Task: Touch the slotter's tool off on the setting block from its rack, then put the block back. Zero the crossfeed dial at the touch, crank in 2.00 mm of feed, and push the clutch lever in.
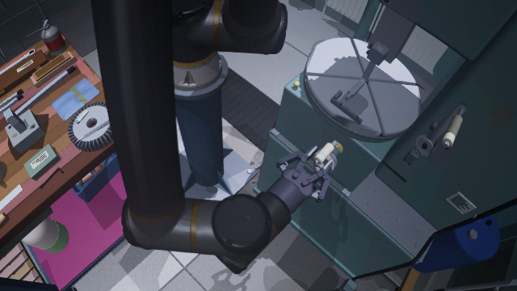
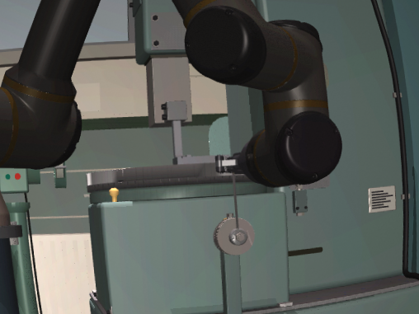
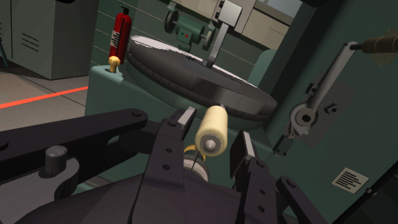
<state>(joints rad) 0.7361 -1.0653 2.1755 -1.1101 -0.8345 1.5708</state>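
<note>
The cream crank handle [image 3: 212, 130] of the crossfeed sticks out of the green saddle's front [image 1: 325, 152], above the knurled dial [image 2: 234, 237]. The slotter's tool [image 1: 346, 101] hangs over the round table [image 1: 363, 87]. The clutch lever [image 1: 451, 128], with a cream grip, sits on the column to the right. The setting block [image 1: 23, 128] is on the workbench at the far left. My gripper [image 3: 213, 137] is at the crank handle, which lies between its fingers, and it is open and holds nothing.
The saddle's front face [image 1: 307, 133] is right at the fingers, and the table rim [image 3: 199, 90] overhangs just above. A small yellow knob [image 3: 113, 62] stands on the saddle's top corner. My own arm [image 1: 141, 121] fills the space to the left.
</note>
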